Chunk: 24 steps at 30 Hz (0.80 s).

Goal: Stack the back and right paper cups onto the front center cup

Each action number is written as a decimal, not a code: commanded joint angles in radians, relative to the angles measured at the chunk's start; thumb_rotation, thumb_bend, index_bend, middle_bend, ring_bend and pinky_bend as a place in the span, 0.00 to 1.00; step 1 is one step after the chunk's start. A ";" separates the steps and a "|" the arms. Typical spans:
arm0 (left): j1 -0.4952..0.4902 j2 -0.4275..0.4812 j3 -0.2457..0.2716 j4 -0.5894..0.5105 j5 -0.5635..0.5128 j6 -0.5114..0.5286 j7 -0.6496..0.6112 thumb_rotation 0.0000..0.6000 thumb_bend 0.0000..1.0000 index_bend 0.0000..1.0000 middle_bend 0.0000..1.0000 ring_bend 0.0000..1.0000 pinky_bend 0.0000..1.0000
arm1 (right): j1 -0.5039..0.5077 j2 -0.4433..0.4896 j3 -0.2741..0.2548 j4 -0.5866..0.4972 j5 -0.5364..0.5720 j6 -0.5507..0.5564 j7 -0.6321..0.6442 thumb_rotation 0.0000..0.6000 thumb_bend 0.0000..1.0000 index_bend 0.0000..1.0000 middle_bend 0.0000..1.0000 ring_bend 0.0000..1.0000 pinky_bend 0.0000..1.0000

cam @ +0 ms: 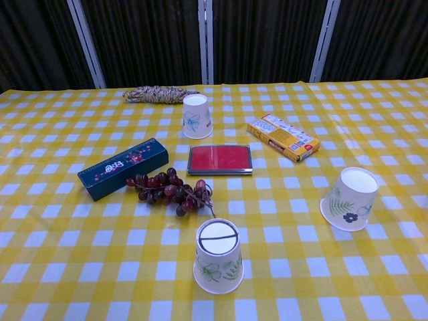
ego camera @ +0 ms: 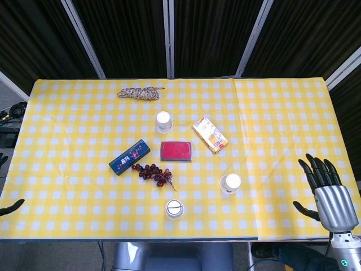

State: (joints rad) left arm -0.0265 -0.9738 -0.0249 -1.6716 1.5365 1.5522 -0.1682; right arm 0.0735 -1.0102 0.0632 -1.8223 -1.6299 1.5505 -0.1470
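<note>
Three paper cups sat upside down: back cup [ego camera: 163,121] upper centre, right cup [ego camera: 229,183] lower right, front cup [ego camera: 174,209] bottom centre. My right hand [ego camera: 325,189] hung spread, empty. Light, crushable walls wanted a gentle side grip.

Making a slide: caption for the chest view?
Three upside-down paper cups around grapes, a red case and boxes on yellow gingham.
</note>
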 commanded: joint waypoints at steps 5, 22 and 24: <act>-0.003 0.002 -0.003 0.004 -0.009 -0.008 -0.010 1.00 0.00 0.00 0.00 0.00 0.00 | 0.001 -0.002 -0.002 0.003 0.000 -0.004 -0.004 1.00 0.00 0.00 0.00 0.00 0.00; -0.368 -0.080 -0.163 0.052 -0.146 -0.457 0.162 1.00 0.00 0.00 0.00 0.00 0.00 | 0.008 -0.007 0.031 0.015 0.079 -0.017 -0.022 1.00 0.00 0.00 0.00 0.00 0.00; -0.459 -0.115 -0.196 0.089 -0.171 -0.557 0.189 1.00 0.00 0.00 0.00 0.00 0.00 | 0.007 -0.009 0.035 0.019 0.098 -0.020 -0.030 1.00 0.00 0.00 0.00 0.00 0.00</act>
State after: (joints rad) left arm -0.3524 -1.0359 -0.1571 -1.6287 1.4202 1.1366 -0.0472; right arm 0.0812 -1.0174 0.0950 -1.8060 -1.5399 1.5328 -0.1718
